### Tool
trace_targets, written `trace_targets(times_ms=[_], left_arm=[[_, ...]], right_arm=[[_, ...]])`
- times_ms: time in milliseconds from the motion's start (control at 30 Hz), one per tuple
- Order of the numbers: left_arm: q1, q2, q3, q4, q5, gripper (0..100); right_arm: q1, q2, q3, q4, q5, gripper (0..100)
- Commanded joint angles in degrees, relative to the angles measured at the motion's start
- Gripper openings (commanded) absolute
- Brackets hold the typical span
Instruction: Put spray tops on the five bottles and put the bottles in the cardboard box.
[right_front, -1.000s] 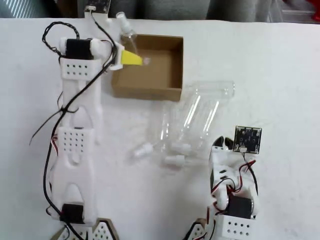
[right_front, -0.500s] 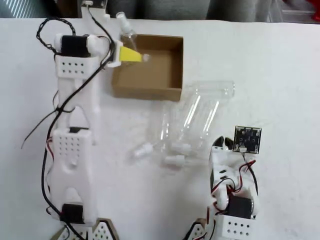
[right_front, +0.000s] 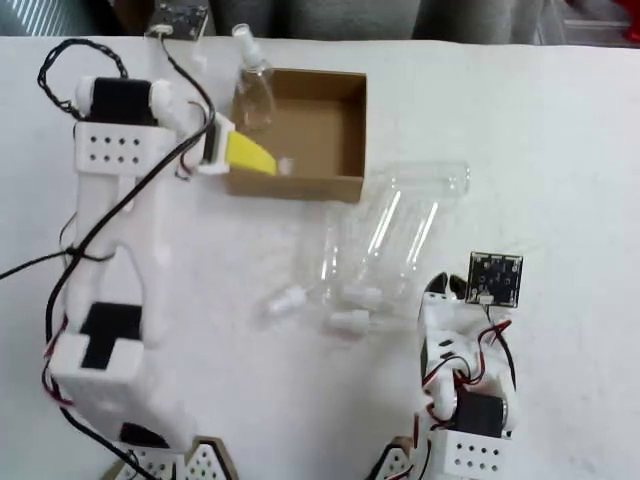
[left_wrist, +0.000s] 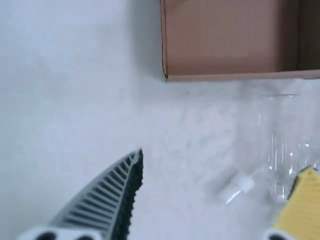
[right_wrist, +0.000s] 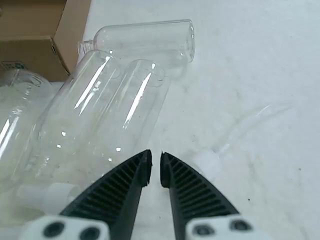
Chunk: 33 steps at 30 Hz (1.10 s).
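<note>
The cardboard box (right_front: 340, 125) stands at the back centre of the table; a clear bottle with a spray top (right_front: 251, 85) leans in its back left corner. My left gripper (right_front: 255, 158) hangs open over the box's front left corner, its grey and yellow fingers wide apart with nothing between them (left_wrist: 222, 165). Several clear bottles (right_front: 385, 235) lie in front of the box, with white spray tops (right_front: 285, 300) loose beside them. My right gripper (right_wrist: 155, 167) is shut and empty just short of these bottles (right_wrist: 115, 105). A loose spray top (right_wrist: 207, 162) lies beside its fingertips.
One uncapped bottle (right_wrist: 145, 42) lies crosswise behind the others, near the box corner (right_wrist: 65, 35). The right arm (right_front: 465, 400) sits at the front right, the left arm (right_front: 120, 260) along the left side. White table (right_front: 560, 180) stretches free to the right.
My left gripper has drawn back from the box's back left corner toward its front left, opening and leaving the capped bottle in the box. The right arm has not moved.
</note>
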Motion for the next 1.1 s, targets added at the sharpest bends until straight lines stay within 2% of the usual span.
trace_targets(times_ms=[0, 100, 333, 633, 800, 1067], left_arm=[[-1.0, -9.7, 8.3, -4.1, 0.0, 44], [-1.0, -16.6, 20.0, -9.1, -0.2, 44], [-0.9, -33.5, 51.3, -27.9, -0.3, 44], [-2.2, -47.1, 82.9, -42.1, 0.1, 44], [-7.4, -50.2, 94.2, -53.4, -0.1, 44], [-9.4, -51.7, 102.7, -58.4, -0.3, 44]], right_arm=[[-0.3, -0.6, 0.5, -0.4, 0.5, 2.1], [-0.4, -0.6, 0.5, -1.1, 0.5, 2.1], [-0.4, -0.6, 0.5, -2.2, 0.4, 2.1], [1.1, -0.6, 0.5, -2.0, 0.5, 2.1], [4.2, -0.7, 0.4, -2.4, 6.3, 1.9], [6.2, -0.6, -5.3, -2.3, 7.4, 1.6]])
